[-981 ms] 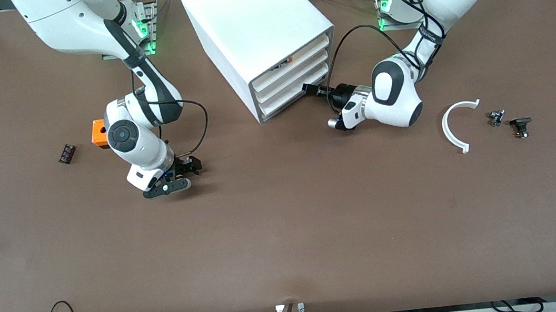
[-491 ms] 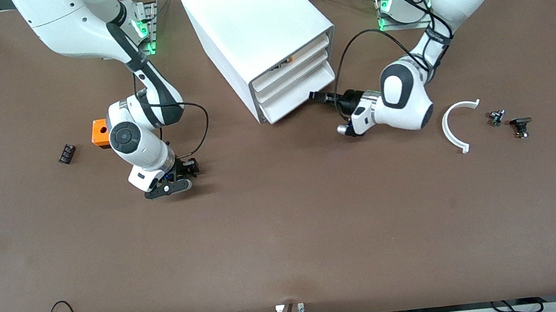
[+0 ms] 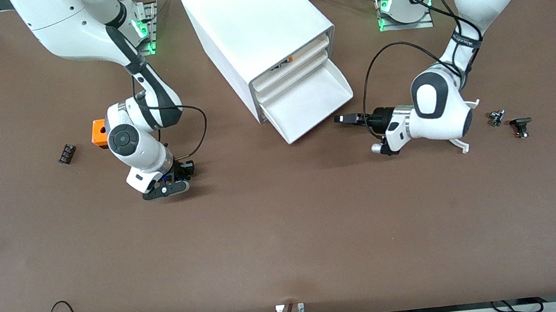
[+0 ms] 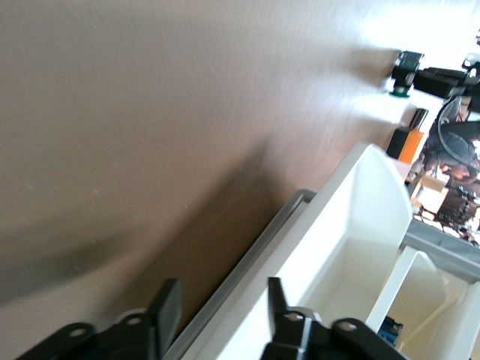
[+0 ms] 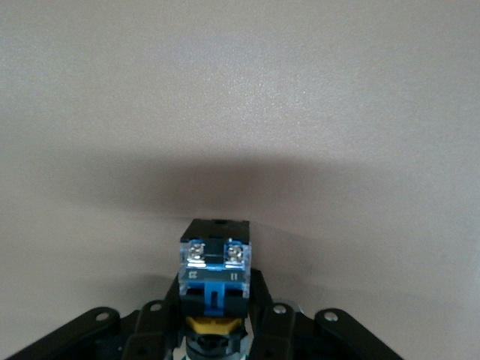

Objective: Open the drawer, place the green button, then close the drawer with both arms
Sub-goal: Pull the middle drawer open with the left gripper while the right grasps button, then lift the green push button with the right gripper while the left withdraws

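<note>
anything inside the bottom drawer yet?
No. The drawer stands pulled out and its visible floor is bare white. The part under the cabinet is hidden. The button sits in the right gripper.

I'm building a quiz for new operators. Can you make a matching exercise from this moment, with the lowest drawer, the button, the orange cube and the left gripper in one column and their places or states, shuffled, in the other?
Things:
1. drawer
2. button
3. orange cube
4. left gripper

Places or states:
A. clamped in the right gripper
B. pulled out of the cabinet, with nothing in the part that shows
C. open, low over the table in front of the drawer
D. on the table, toward the right arm's end from the cabinet

Pairs: 1-B, 2-A, 3-D, 4-C
</note>
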Robot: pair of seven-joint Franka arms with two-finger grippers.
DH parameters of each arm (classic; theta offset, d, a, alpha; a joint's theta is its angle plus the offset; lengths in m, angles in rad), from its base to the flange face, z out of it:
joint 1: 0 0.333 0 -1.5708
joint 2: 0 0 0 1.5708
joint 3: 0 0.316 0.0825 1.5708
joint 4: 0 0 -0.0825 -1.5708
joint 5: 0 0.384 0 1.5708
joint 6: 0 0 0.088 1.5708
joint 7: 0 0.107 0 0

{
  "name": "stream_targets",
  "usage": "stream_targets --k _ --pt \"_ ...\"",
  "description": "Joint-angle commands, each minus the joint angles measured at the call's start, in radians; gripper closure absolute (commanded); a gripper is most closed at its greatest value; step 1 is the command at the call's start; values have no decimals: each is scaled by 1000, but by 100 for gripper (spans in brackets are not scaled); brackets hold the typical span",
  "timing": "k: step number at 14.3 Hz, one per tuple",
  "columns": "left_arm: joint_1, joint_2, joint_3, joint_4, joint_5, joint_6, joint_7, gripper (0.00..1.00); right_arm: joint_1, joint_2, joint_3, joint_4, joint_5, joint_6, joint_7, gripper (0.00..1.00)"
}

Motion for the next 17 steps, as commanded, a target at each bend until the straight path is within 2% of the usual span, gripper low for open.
stream_targets --k 1,2,3,4,6,7,8,9,11,13,17 --pt "15 -126 1 -16 164 73 -7 0 -7 17 5 15 -2 14 -2 80" --pt "47 -184 1 -14 254 136 -7 0 -7 17 6 17 0 12 -2 82" --pt "103 -268 -1 -11 293 162 -8 0 -7 17 6 19 0 12 0 84" --pt "145 -333 -1 -10 295 161 -10 0 -7 17 6 19 1 12 0 86" --pt "156 -428 4 -20 306 147 -10 0 -8 17 6 29 9 8 1 86" --pt "159 -471 34 -14 318 89 -11 0 -8 13 6 34 14 3 9 87" --pt "158 -508 77 -4 365 17 -11 0 -14 11 6 57 14 -14 45 87" --pt "159 -540 90 36 442 -41 -10 0 -18 11 6 96 14 -64 88 87" --pt "158 -557 113 183 603 -239 -24 0 -18 11 6 193 15 -180 150 88" --pt "147 -557 111 293 762 -345 -106 0 -19 11 6 279 17 -274 205 88" --pt "141 -559 102 325 913 -376 -223 0 1 -3 6 400 18 -386 325 89"
